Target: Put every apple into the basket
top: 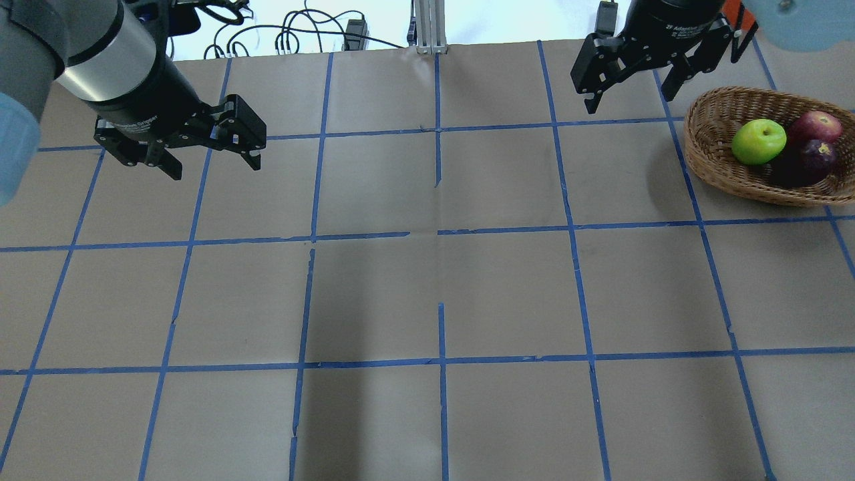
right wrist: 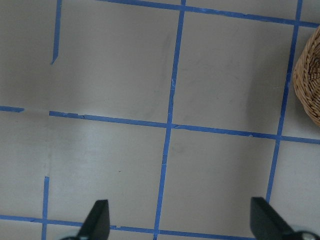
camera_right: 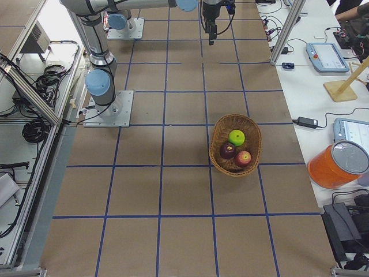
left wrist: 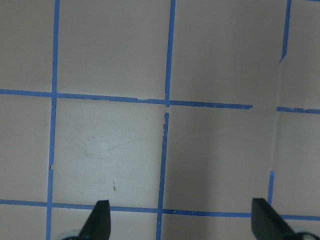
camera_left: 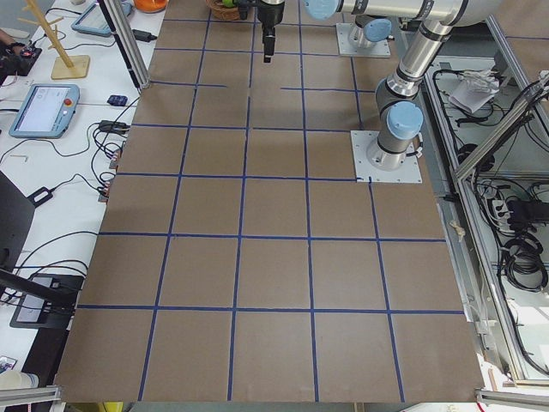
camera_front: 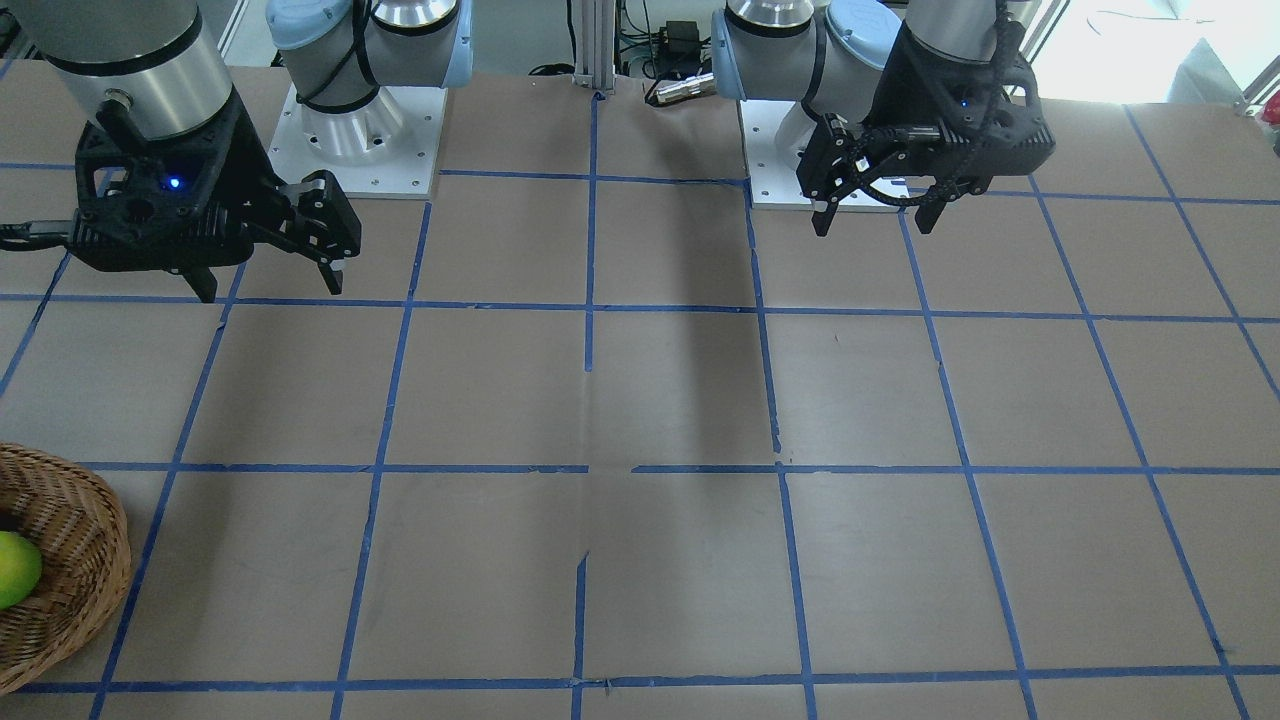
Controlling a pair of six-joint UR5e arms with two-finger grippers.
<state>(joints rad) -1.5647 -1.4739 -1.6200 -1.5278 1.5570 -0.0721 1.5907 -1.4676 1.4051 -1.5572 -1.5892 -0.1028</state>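
Note:
The light brown wicker basket [top: 709, 159] stands at the table's right side. All three apples lie in it: the lime green apple [top: 758, 141], the red apple [top: 820, 125] and the dark purple apple [top: 816, 155]. In the exterior right view the basket [camera_right: 219, 128] holds the green [camera_right: 236, 137], purple [camera_right: 227, 150] and red [camera_right: 243, 158] apples. My right gripper [top: 628, 93] is open and empty, raised just to the left of the basket. My left gripper [top: 208, 162] is open and empty over the table's left side. The front view shows the basket [camera_front: 70, 520] with only the green apple [camera_front: 14, 568].
Brown paper with a blue tape grid covers the table [top: 434, 300]. The basket's edge [right wrist: 311, 80] shows at the right of the right wrist view. An orange bucket [camera_right: 337, 167] and tablets sit on a side bench past the far edge.

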